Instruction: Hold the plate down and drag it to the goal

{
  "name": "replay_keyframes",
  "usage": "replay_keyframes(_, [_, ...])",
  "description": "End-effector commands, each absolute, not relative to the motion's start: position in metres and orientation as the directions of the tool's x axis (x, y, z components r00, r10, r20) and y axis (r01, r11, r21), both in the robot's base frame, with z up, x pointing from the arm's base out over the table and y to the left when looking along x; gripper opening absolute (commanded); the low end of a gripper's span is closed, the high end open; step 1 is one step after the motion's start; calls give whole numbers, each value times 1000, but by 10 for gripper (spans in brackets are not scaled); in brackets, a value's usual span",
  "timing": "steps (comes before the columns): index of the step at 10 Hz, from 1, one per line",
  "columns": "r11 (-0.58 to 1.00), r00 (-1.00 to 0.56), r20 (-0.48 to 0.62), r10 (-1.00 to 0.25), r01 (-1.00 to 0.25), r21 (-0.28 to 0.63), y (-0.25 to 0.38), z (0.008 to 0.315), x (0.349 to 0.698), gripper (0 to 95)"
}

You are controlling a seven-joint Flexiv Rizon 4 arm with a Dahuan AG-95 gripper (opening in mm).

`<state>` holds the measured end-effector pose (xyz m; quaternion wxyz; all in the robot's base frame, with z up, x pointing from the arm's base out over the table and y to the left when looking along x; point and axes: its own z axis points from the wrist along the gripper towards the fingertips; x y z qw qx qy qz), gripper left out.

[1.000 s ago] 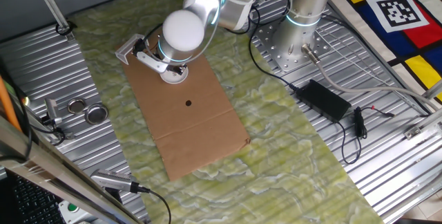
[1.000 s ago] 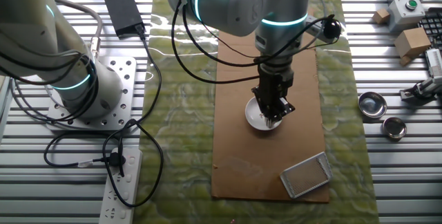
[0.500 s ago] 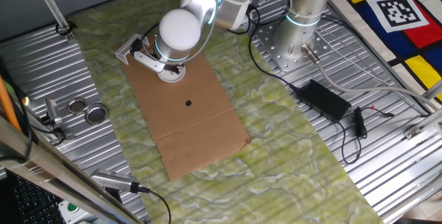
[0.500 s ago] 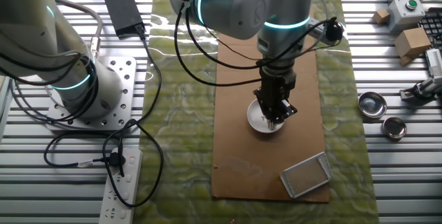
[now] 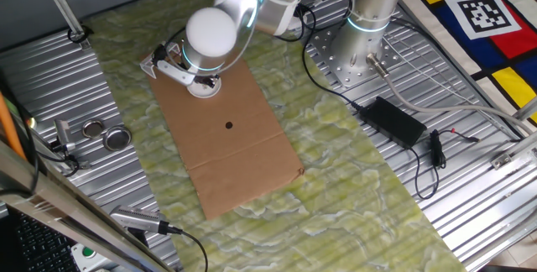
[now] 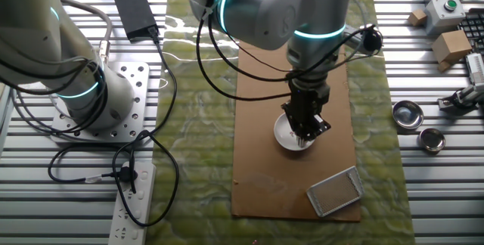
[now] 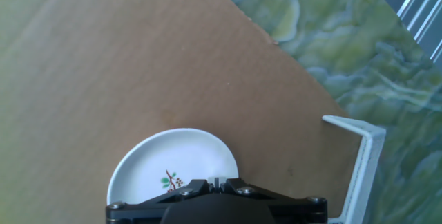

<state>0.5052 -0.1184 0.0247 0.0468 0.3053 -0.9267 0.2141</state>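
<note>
The plate [image 6: 287, 134], a small white disc with a small plant motif, lies on the brown cardboard sheet [image 6: 257, 162]. My gripper [image 6: 306, 131] leans at a tilt on it, fingers shut together, tips pressing on the plate's right part. In the hand view the plate [image 7: 169, 162] sits just ahead of the shut gripper [image 7: 216, 180]. The goal [image 7: 362, 162], a whitish L-shaped corner frame, stands to the right of it, a short gap away. The goal [image 6: 335, 191] is at the sheet's near right corner. In one fixed view the plate [image 5: 205, 89] shows below the wrist, close to the goal [image 5: 154, 59].
A small black dot [image 5: 229, 124] marks the cardboard's middle. Two silvery metal lids [image 6: 407, 113] [image 6: 432, 140] lie on the ribbed table to the right. A power brick [image 5: 398, 121], cables and the arm's base [image 5: 357, 54] stand beyond the green mat.
My gripper and the plate under it have slid together across the cardboard towards the goal corner. The gripper has stayed shut.
</note>
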Motion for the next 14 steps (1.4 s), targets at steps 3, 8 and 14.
replay_keyframes(3, [713, -798, 218, -562, -601, -361, -129, 26, 512, 0])
replay_keyframes(8, [706, -788, 218, -576, -613, -354, -136, 28, 517, 0])
replay_keyframes(14, [693, -774, 219, -594, -631, -349, -147, 28, 521, 0])
